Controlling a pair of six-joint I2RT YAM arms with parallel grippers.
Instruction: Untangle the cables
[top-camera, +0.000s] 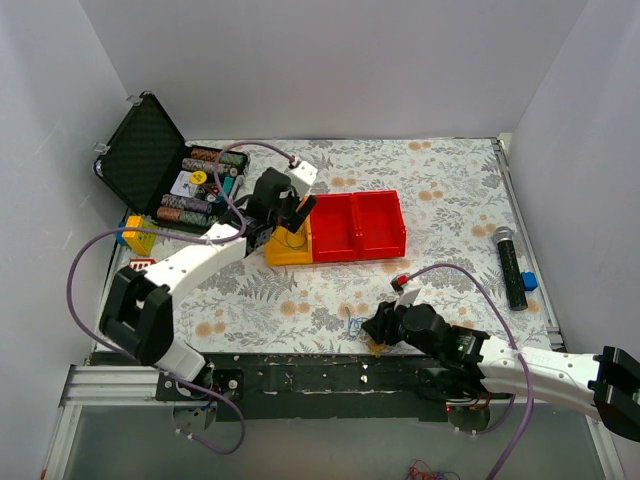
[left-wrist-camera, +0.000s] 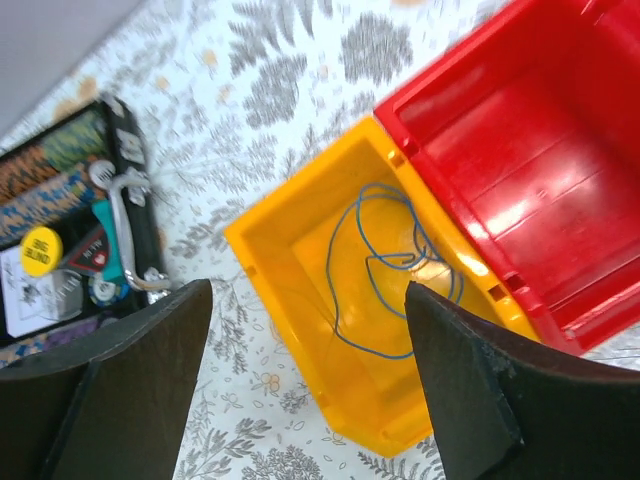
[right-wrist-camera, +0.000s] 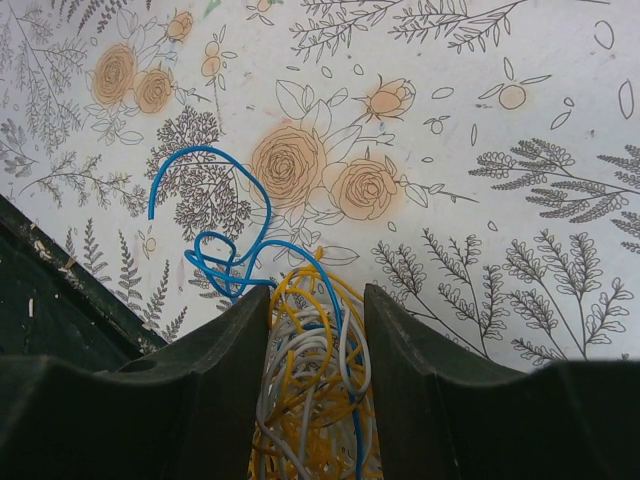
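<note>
A tangle of yellow, white and blue cables (right-wrist-camera: 315, 360) lies between the fingers of my right gripper (right-wrist-camera: 315, 300), which is part open around it near the table's front edge. A blue loop (right-wrist-camera: 215, 250) of the tangle trails out to the left on the cloth. From above, the right gripper (top-camera: 378, 332) sits over the bundle (top-camera: 373, 347). My left gripper (left-wrist-camera: 308, 330) is open and empty, hovering above the yellow bin (left-wrist-camera: 300, 330). A single thin blue cable (left-wrist-camera: 385, 270) lies coiled in that bin. From above, the left gripper (top-camera: 291, 215) is over the yellow bin (top-camera: 283, 252).
A red two-compartment bin (top-camera: 358, 225) touches the yellow bin's right side. An open black case (top-camera: 150, 160) with spools stands at the back left. A black cylinder (top-camera: 510, 268) and a small blue piece (top-camera: 528, 282) lie at the right. The metal front rail (top-camera: 330, 365) is close to the right gripper.
</note>
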